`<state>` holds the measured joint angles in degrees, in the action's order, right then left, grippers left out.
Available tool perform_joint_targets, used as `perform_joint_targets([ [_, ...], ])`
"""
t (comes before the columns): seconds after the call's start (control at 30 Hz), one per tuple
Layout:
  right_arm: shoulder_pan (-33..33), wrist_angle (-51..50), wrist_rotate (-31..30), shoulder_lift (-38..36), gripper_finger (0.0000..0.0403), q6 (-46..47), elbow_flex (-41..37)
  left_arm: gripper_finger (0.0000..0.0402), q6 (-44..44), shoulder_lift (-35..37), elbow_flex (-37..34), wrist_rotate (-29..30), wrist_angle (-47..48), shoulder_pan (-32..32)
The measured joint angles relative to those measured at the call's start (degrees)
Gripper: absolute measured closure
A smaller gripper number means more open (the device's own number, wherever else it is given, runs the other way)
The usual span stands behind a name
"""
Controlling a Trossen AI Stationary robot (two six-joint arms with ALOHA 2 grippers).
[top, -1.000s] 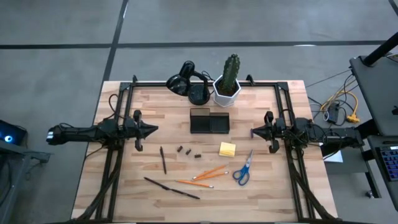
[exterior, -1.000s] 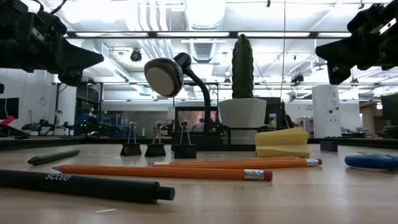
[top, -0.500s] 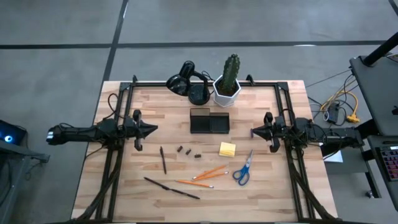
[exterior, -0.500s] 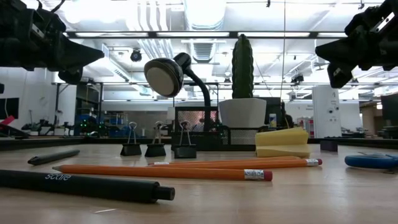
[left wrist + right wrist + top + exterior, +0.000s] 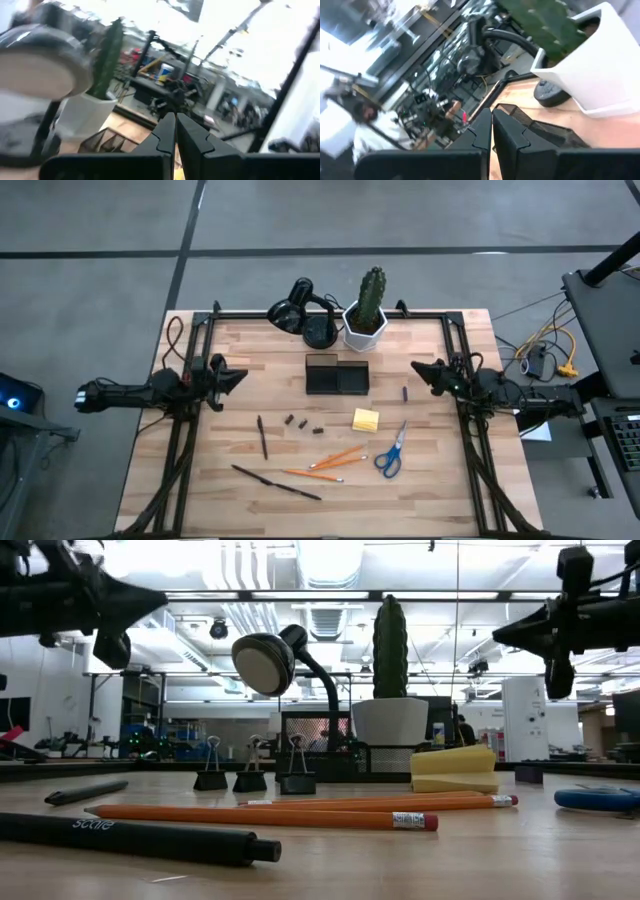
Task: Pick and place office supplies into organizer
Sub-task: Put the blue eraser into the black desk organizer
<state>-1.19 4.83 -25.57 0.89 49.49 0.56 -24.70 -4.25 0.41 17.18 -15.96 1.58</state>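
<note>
The black two-compartment organizer [image 5: 337, 375] sits near the far edge of the worktop [image 5: 440, 490], just in front of the black desk lamp [image 5: 300, 313] and the white hexagonal cactus pot [image 5: 365, 325]; as far as the high view shows, both compartments are empty. The supplies all lie loose between it and the near edge. The yellow sticky-note pad [image 5: 366, 420] is closest, just off the organizer's right front corner. The blue-handled scissors [image 5: 391, 452] lie further toward the right near corner, and three orange pencils [image 5: 330, 463] lie beside them toward the middle. Three small binder clips [image 5: 303, 423] stand in a short row in front of the organizer, with one dark pen [image 5: 262, 437] to their left and a longer one [image 5: 277, 482] nearest the near edge.

The left tool [image 5: 240, 374] hangs closed and empty over the left side of the worktop. The right tool [image 5: 417, 367] hangs closed and empty over the right side.

Nothing seems placed yet, so the step in hand is judged to be a first reach. The pad looks the easiest start for the right tool: open wide before descending, come straight down, and pinch two opposite edges. For the thin pens and pencils, close across the shaft near its middle so it does not tip.
</note>
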Motion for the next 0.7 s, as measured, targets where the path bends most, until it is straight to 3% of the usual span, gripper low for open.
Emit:
perform_joint_targets([
  [0.1,0.0,2.0,0.0,0.9,0.0394,0.9,0.0,0.0402,-4.7,0.0,0.0,2.7,-1.2,0.0],
  [0.3,0.1,12.9,0.1,4.2,0.0387,-7.3,0.0,0.0393,-1.7,-1.3,0.0,2.8,-6.3,0.0],
  [0.53,0.1,14.2,0.1,9.3,0.033,-5.8,0.6,0.031,-2.3,-6.5,2.0,2.7,-7.2,0.0],
  [0.7,0.1,13.6,1.8,15.0,0.0277,-7.3,8.1,0.0262,-5.0,-11.7,4.5,2.7,-12.7,0.0],
])
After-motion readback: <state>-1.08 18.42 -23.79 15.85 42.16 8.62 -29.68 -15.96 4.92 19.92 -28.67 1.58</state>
